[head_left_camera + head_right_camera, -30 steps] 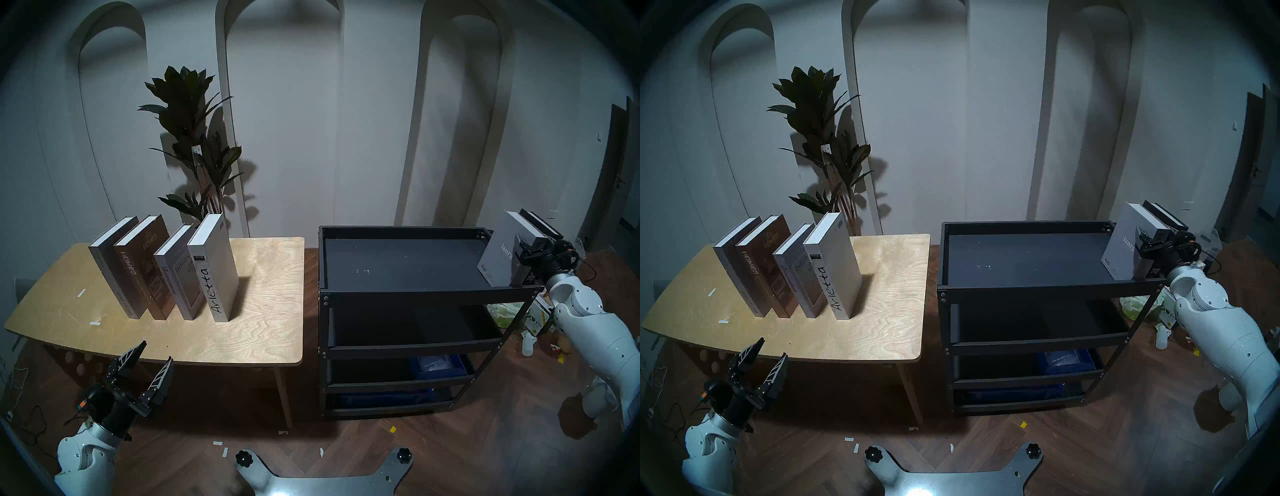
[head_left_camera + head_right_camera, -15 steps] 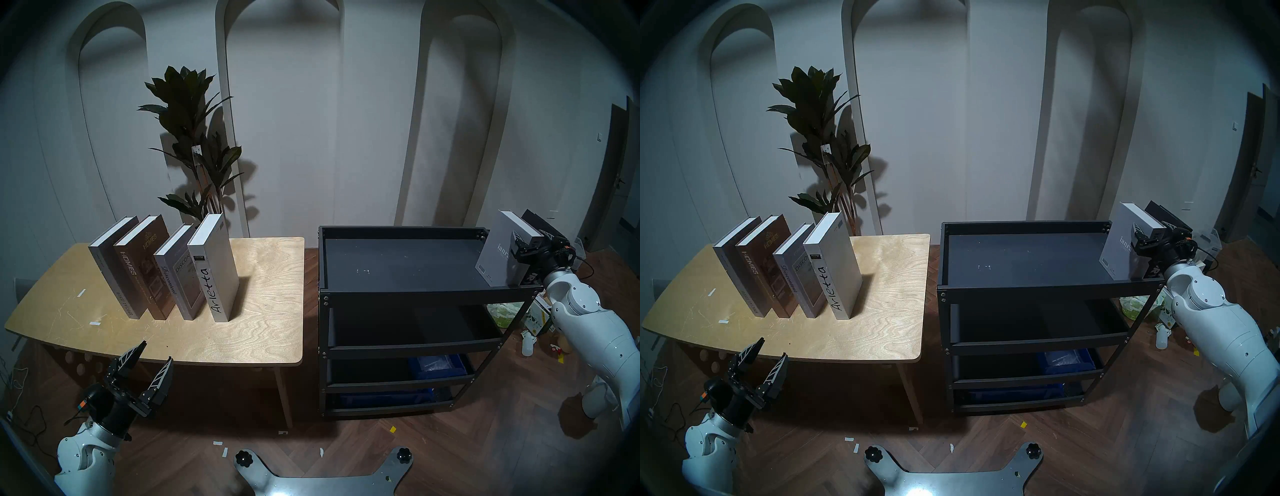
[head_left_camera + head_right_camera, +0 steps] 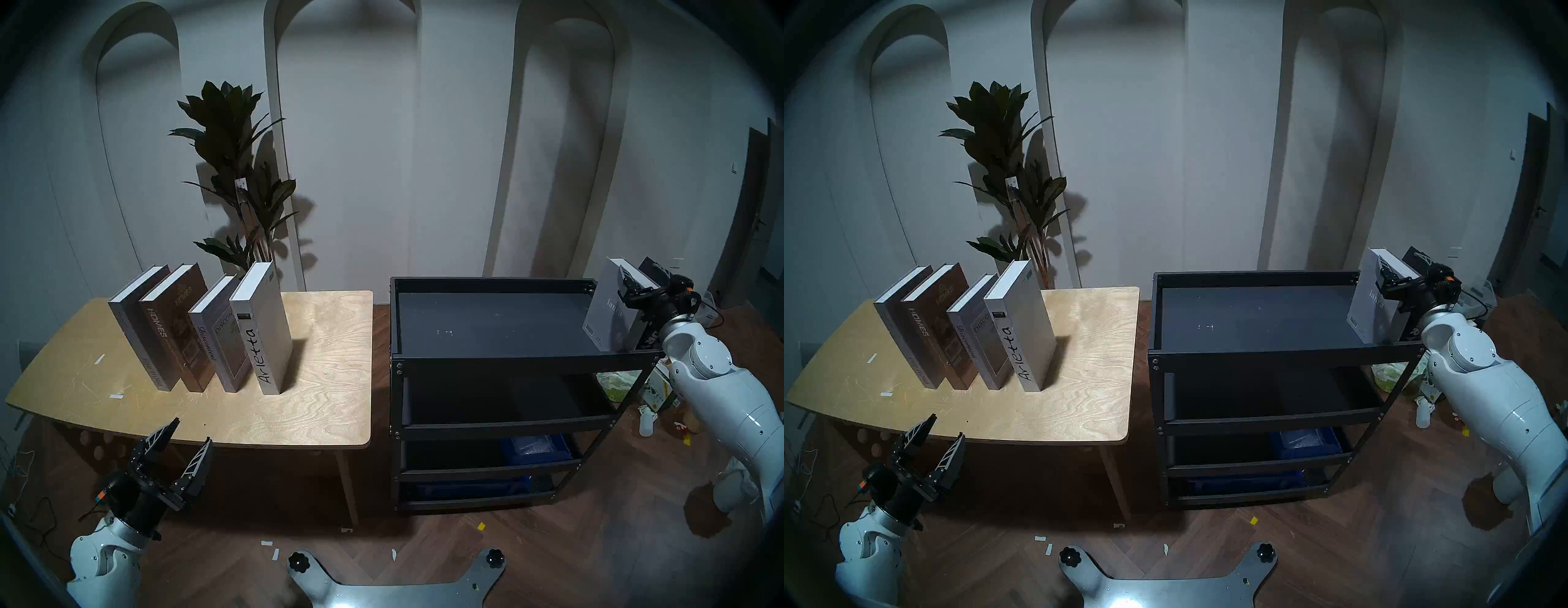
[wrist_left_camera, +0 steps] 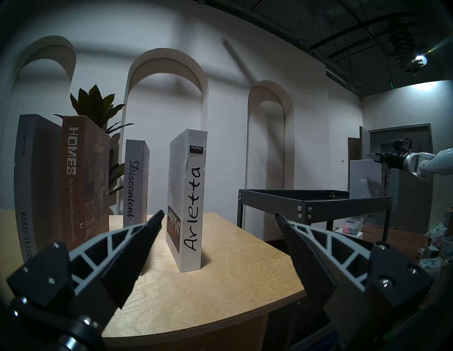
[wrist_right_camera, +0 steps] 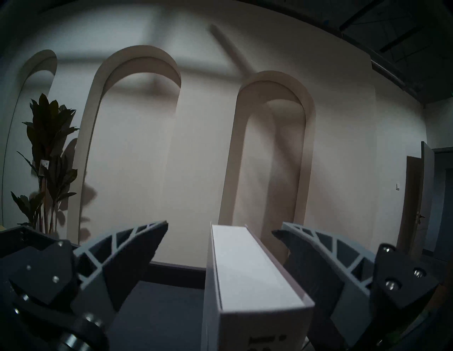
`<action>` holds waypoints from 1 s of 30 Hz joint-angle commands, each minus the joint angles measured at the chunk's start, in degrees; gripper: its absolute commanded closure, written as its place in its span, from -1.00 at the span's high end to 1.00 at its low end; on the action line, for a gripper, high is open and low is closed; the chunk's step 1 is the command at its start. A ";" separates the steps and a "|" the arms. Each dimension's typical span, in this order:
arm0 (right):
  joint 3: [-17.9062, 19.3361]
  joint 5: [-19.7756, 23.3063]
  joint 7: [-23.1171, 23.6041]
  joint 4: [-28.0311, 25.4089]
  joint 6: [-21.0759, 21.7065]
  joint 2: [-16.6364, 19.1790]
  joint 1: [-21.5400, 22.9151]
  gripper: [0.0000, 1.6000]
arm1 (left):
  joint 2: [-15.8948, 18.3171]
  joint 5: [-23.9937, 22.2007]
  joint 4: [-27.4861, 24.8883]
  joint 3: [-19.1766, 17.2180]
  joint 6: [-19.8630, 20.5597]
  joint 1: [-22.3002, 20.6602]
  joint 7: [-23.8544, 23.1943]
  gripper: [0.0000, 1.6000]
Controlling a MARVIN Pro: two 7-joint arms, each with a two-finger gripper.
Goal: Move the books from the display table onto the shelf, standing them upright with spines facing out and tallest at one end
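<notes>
Grey "Special Issue" (image 3: pixel 140 327), brown "HOMES" (image 3: pixel 178 327), grey "Discontent" (image 3: pixel 218 335) and white "Arletta" (image 3: pixel 265 331) stand in a row on the plywood display table (image 3: pixel 318 382). On the black shelf (image 3: pixel 509 361), at the top tray's right end, grey "ianra" (image 3: pixel 609 310) stands upright with a black book (image 3: pixel 651 271) behind it. My right gripper (image 3: pixel 640 278) is open, its fingers either side of the "ianra" top edge (image 5: pixel 245 269) without touching. My left gripper (image 3: pixel 191 429) hangs open and empty off the table's front left edge, facing "Arletta" (image 4: pixel 188 201).
A tall potted plant (image 3: pixel 237 170) stands behind the table. Blue bins (image 3: pixel 534 450) sit on the shelf's lower tiers. Bags and bottles (image 3: pixel 653 395) litter the floor right of the shelf. My base plate (image 3: pixel 394 586) lies in front.
My right gripper opened and let go of "ianra", then rose to the book's top edge. The book stays standing on the shelf. The left arm has not moved.
</notes>
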 commanded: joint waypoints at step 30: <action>22.91 1.88 -18.03 25.66 -6.57 8.15 -17.03 -1.00 | 0.07 -0.03 -0.77 -0.05 -0.15 -0.07 -0.17 1.00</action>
